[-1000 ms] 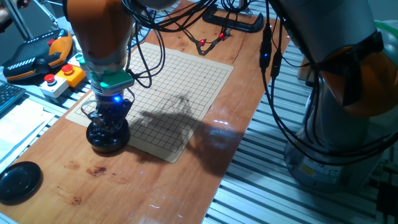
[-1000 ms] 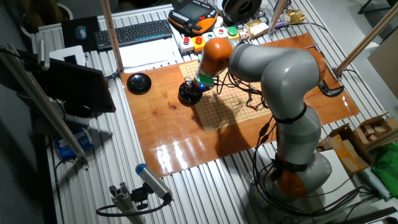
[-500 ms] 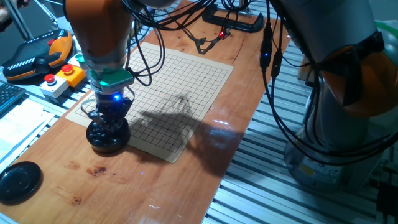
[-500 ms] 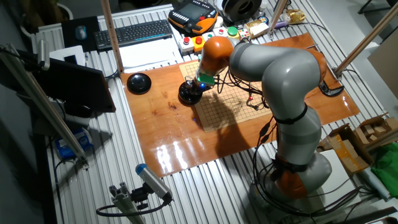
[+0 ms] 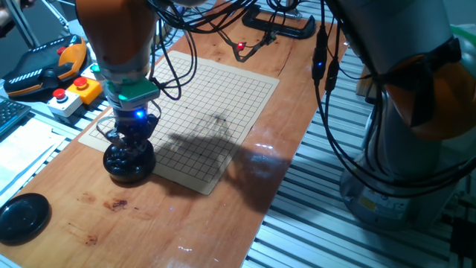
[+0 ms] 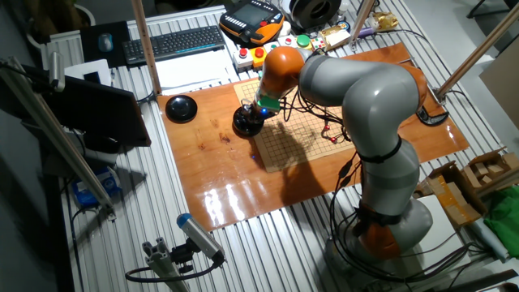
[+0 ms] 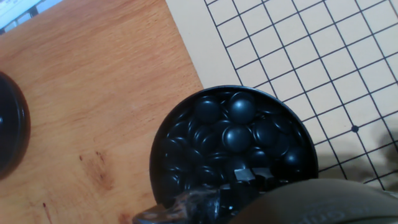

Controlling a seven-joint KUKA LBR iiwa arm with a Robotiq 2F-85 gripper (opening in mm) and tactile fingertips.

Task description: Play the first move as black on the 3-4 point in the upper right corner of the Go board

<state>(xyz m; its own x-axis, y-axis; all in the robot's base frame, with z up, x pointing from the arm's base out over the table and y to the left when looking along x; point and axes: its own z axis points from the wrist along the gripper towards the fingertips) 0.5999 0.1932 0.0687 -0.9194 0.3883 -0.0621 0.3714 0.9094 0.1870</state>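
The round black bowl stands midway along one edge of the Go board, partly on the wood. My gripper hangs straight over it, fingertips down at the stones. The hand view shows the bowl filled with glossy black stones, and my gripper shows only as dark blurred shapes at the bottom edge. I cannot tell whether a black stone sits between the fingers. The board carries no stone that I can see. The 3-4 point is an unmarked crossing that I cannot single out.
The black bowl lid lies on the wood left of the bowl. An orange pendant and a button box sit beyond the board. Cables and a black clamp lie at the far end.
The hand has risen slightly over the bowl. The bowl, board and lid have not moved.
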